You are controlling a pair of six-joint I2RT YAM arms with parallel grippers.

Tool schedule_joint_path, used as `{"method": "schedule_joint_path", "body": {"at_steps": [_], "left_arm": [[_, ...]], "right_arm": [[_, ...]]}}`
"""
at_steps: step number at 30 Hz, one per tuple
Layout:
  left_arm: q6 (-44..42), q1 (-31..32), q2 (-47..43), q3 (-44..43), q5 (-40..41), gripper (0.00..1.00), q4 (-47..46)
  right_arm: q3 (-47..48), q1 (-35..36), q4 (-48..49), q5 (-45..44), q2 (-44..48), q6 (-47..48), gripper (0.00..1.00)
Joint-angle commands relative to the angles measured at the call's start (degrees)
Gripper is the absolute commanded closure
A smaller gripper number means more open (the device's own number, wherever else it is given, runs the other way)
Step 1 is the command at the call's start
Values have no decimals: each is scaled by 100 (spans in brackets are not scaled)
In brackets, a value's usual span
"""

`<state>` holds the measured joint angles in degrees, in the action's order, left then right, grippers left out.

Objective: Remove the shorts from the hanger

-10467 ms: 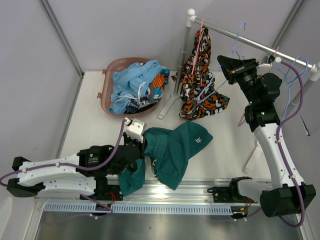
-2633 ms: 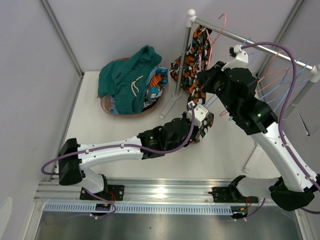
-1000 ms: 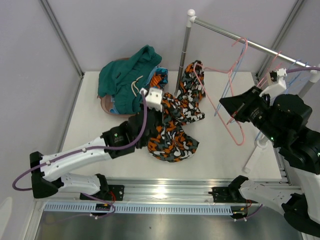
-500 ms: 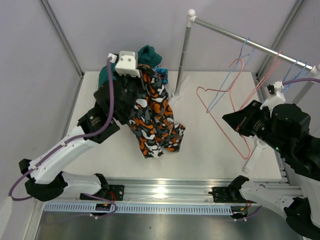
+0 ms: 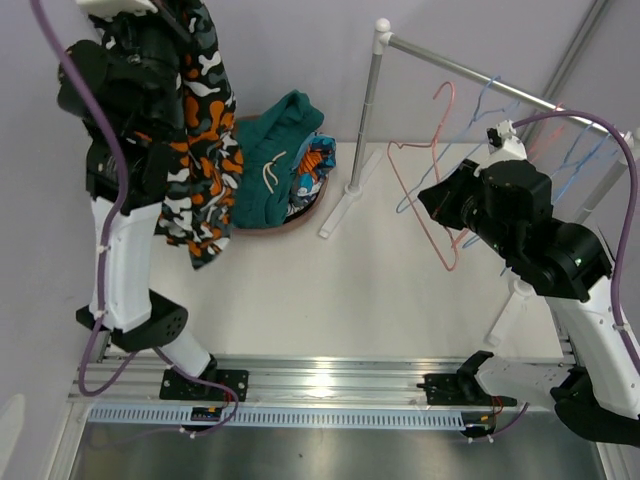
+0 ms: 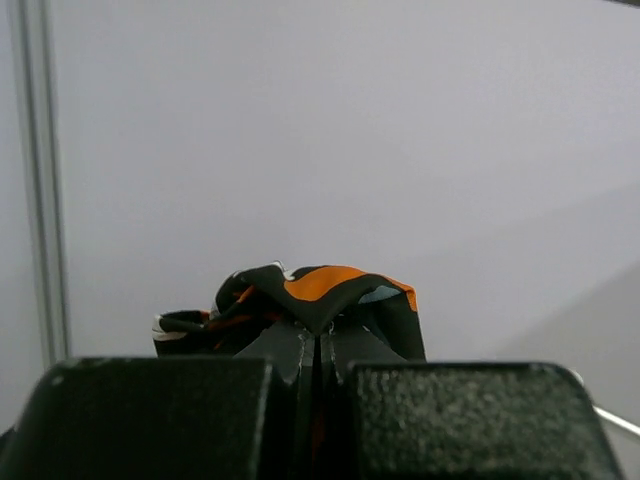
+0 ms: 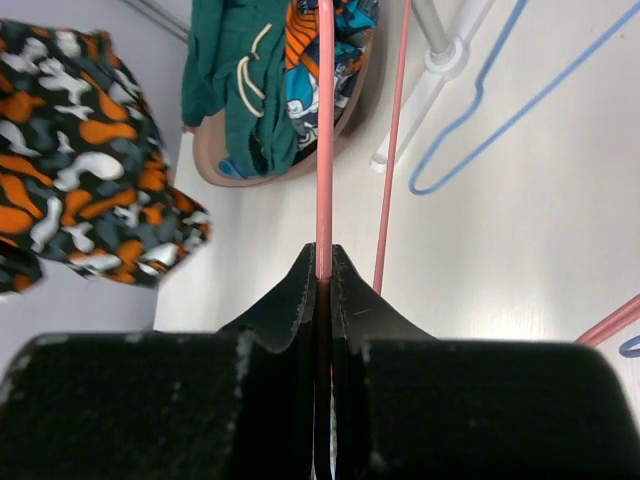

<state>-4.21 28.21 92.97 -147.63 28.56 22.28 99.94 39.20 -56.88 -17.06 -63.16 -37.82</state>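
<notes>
Two arms worked at opposite sides of the desk (image 5: pixel 380 290). The left gripper (image 6: pixel 318 345) was raised high at the far left, its jaws clenched on a bunched fold of the camouflage shorts (image 5: pixel 200 150), which hung down from the grip in orange, black and white, clear of the desk surface. The lower hem of these shorts hung just left of the basket (image 5: pixel 270 228) as seen from the top camera. In the basket lay the teal shorts (image 5: pixel 270 160), with a white drawcord showing, and beside them the patterned shorts (image 5: pixel 318 160) in orange and blue. The right gripper (image 7: pixel 323 275) was held at the right side, near the rail (image 5: pixel 470 72), its jaws clenched on the thin wire of the pink hanger (image 7: pixel 324 120). The hanger and the camouflage shorts were well apart, with the rack's upright pole (image 5: pixel 365 110) between them. Whether the hanger's hook rested on the rail could not be told.
</notes>
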Motion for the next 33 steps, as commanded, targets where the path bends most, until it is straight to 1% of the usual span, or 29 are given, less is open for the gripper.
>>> {"method": "schedule_joint_path", "body": {"at_steps": [1,3,5,7,9,12,13,15,16,17,18,19,20,21,22,23,24,25,26,27,29,31,32,33], "left_arm": [[314,-446,441,120,-1238,100,-694],[377,-561,704,42,-1291,100,-1005],[614,-763,1011,41,-1624,100,-1444],[710,-904,1249,-19,-1782,100,-1682],[851,-1010,1538,59,-1888,100,-1718],[1027,-1115,1750,664,-1915,100,-1841],[1045,-1124,1855,1205,-1854,100,-1902],[1150,-1142,2022,1508,-1644,100,-1729],[1403,-1159,2093,1762,-1521,84,-1536],[1588,-1186,2155,1790,-1363,61,-1308],[1790,-1203,2216,1799,-1318,30,-740],[2079,-1230,2260,1817,-1274,1,-447],[2178,-1230,2209,1991,-1230,1,-261],[2248,-1221,2078,2480,-1264,1,-225],[2345,-1212,1572,2876,-1300,1,-425],[2363,-1195,1227,4255,-1326,1,-714],[2363,-1177,876,4713,-1370,1,-1343],[2337,-1177,515,5135,-1379,1,-1645],[2311,-1177,-123,5513,-1414,1,-1857],[2319,-1177,-391,6379,-1362,1,-2042],[2302,-1177,-1057,6903,-1379,1,-2009],[2336,-1177,-1438,7430,-1414,1,-1833],[2337,-1168,-1640,7572,-1484,1,-1815],[2337,-1142,-2024,7713,-1528,1,-1798]], "right_arm": [[-176,-9,538,-420,198,143,100],[-203,-18,520,-596,181,222,100],[-159,-9,503,-816,137,389,100],[-150,-35,529,-965,93,486,100],[-150,-70,590,-992,67,583,100],[-264,-211,801,-957,40,636,100],[-291,-263,958,-931,23,645,100],[-186,-439,1065,-738,-126,697,100],[-107,-483,1144,-720,-214,723,100],[68,-544,1197,-711,-415,767,100],[165,-571,1232,-711,-530,846,100],[253,-606,1363,-711,-627,899,100],[376,-641,1451,-737,-828,943,100],[438,-746,1522,-720,-926,1004,100],[499,-808,1661,-685,-1022,1022,100],[570,-887,1724,-659,-1128,1031,100],[710,-1027,1768,-519,-1320,1023,100],[763,-1081,1855,-483,-1409,1005,100],[825,-1125,1900,-465,-1488,996,100],[886,-1203,1918,-456,-1620,988,100],[869,-1274,2023,-491,-1700,979,100],[756,-1388,2111,-465,-1788,909,100],[703,-1406,2155,-448,-1805,856,100],[633,-1432,2181,-430,-1814,821,100]]}}
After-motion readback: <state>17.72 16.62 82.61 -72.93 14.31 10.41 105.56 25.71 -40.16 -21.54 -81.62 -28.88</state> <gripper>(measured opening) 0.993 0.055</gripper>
